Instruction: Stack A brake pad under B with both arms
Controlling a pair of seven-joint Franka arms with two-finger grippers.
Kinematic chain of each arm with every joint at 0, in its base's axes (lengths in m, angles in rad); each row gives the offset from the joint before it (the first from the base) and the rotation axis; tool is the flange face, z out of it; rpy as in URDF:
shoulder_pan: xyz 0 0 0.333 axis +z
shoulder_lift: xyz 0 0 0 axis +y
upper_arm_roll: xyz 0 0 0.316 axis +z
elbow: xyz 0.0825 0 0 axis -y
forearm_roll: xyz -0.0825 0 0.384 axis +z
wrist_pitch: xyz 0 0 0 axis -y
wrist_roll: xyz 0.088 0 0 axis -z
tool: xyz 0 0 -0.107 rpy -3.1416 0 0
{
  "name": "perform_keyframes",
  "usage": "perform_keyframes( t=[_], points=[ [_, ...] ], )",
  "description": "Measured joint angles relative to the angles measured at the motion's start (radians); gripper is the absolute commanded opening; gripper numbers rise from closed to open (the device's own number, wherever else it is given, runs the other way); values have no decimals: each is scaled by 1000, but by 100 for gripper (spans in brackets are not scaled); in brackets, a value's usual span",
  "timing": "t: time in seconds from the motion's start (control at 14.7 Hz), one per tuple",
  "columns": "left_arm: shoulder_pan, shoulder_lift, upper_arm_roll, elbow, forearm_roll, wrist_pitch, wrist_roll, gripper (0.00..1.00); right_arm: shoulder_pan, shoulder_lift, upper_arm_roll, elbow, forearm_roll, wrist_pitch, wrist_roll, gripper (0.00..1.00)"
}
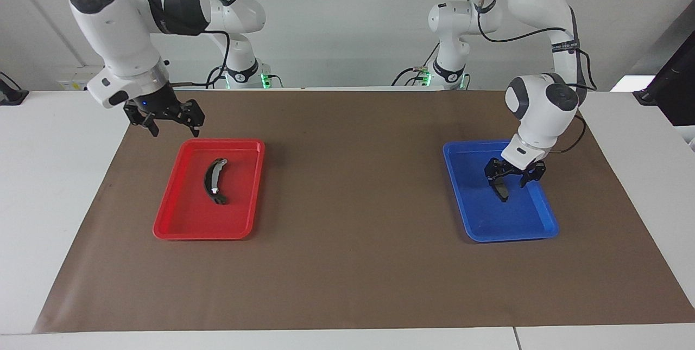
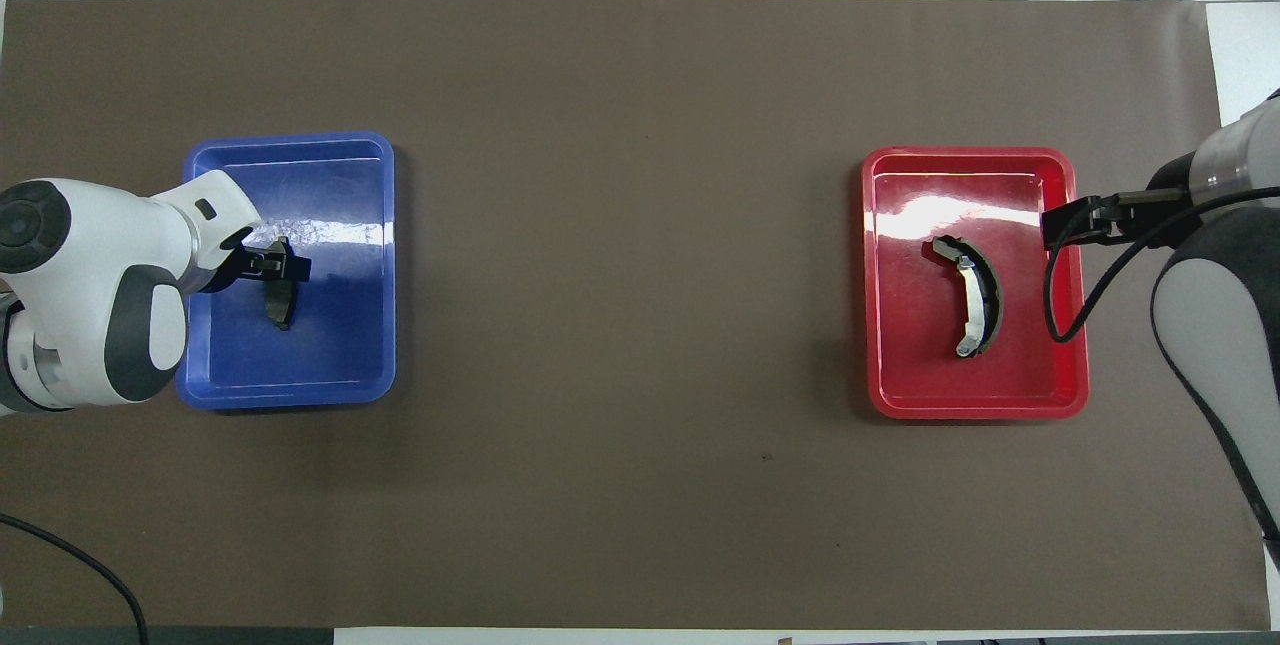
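The A brake pad point(image 1: 501, 191), a short dark grey slab, lies in the blue tray point(image 1: 510, 237) toward the left arm's end of the table; it also shows in the overhead view point(image 2: 278, 305). My left gripper point(image 1: 512, 177) is down inside this tray over the pad, fingers apart, and appears in the overhead view point(image 2: 275, 267). B point(image 1: 209, 180), the long black crescent with a light grey band, lies in the red tray point(image 1: 206, 236) and shows in the overhead view point(image 2: 982, 297). My right gripper point(image 1: 171, 128) is open and empty, raised over the red tray's rim.
Both trays, blue point(image 2: 285, 397) and red point(image 2: 975, 413), sit on a brown mat point(image 1: 353, 203) that covers the white table. A wide bare stretch of mat lies between the trays.
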State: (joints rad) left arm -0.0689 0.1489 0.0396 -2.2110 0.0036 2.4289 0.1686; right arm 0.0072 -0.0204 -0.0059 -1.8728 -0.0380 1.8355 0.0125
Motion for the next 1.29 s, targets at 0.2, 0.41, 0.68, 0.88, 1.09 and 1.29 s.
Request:
perform_keyframes(
  t=[0.2, 0.41, 0.68, 0.88, 1.09, 1.29],
  points=[
    [0, -1, 0, -26, 0, 2, 0, 16, 10, 29, 1, -144, 9, 210, -32, 99],
    [-1, -6, 0, -36, 0, -5, 0, 14, 10, 54, 1, -318, 13, 452, -81, 99],
    [-1, -11, 0, -33, 0, -28, 0, 10, 6, 91, -2, -406, 14, 572, -130, 99],
    [-5, -29, 0, 12, 0, -115, 0, 9, -18, 119, -4, -443, 14, 629, -137, 99],
    [-40, -49, -1, 123, 0, -257, -24, 8, -31, 146, -5, -448, 29, 648, -138, 99],
    [-139, -50, -2, 209, -1, -305, -180, 7, -30, 146, -3, -447, 34, 647, -138, 89]
  ],
)
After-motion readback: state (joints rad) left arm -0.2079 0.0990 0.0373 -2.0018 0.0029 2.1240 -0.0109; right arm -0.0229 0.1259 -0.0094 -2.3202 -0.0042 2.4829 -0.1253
